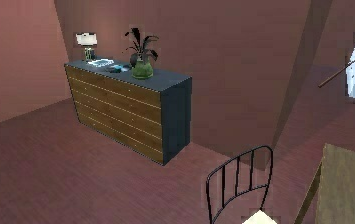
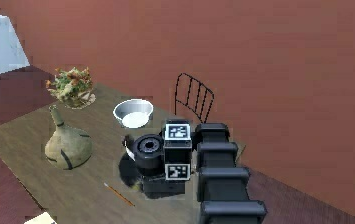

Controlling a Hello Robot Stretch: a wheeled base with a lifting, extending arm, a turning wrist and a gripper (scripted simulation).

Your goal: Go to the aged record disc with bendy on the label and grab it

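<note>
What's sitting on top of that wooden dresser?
On the dresser: a small lamp at its far end, flat pale things beside it, and a dark-leaved plant in a round green pot. The pot hides the strip of top behind it.

On the table (image 2: 25,130), a vase (image 2: 65,143) stands left of the gripper (image 2: 135,150), a white bowl (image 2: 133,113) lies just beyond the gripper, and a plant (image 2: 73,86) sits farther out. Bare tabletop lies between vase and gripper. A chair (image 2: 195,97) stands past the table's far edge. Ahead, open floor (image 1: 45,170) separates a dresser (image 1: 125,105) from the chair.
</note>
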